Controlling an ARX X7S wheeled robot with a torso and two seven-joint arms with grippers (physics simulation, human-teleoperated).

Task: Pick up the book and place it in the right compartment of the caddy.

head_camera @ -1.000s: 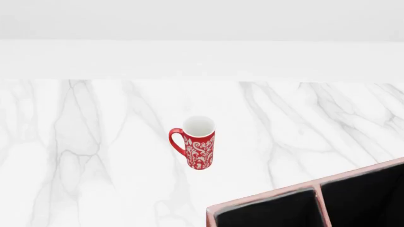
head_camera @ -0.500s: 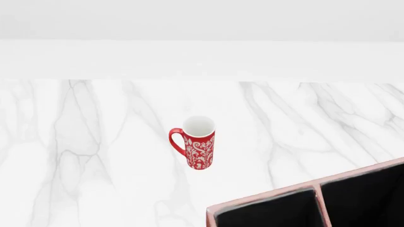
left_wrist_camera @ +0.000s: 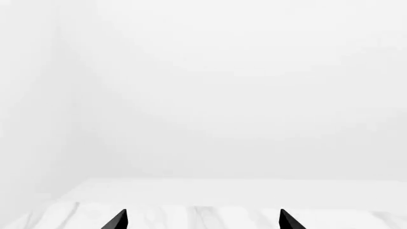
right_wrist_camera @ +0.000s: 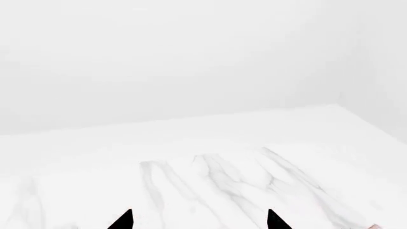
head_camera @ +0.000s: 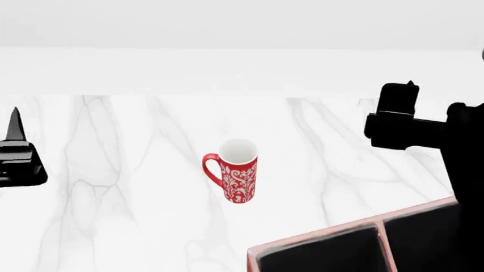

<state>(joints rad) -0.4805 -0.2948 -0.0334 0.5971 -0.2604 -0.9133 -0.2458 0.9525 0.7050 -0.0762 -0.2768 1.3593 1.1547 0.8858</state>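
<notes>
A white marble table with grey veining carries a tall red mug with a white floral pattern. It stands upright near the middle of the head view, handle toward the robot's left and its white interior visible.

The caddy sits at the near right corner of that view. Its pinkish rim and a pinkish divider separate two black-lined compartments, and both are cut off by the picture's edge. The mug stands apart from the caddy, farther from the robot and to the left.

The book does not show in any of the three views, so its position cannot be given.

The left tool enters at the left edge of the head view as a dark block with one pointed black fingertip rising from it. It is held above the table, well apart from the mug. In the left wrist view its two tips stand wide apart with only bare table and white wall between them.

The right tool appears at the right of the head view as a black mass raised beyond the caddy. The right wrist view shows its two tips likewise spread wide over bare marble, holding nothing.
</notes>
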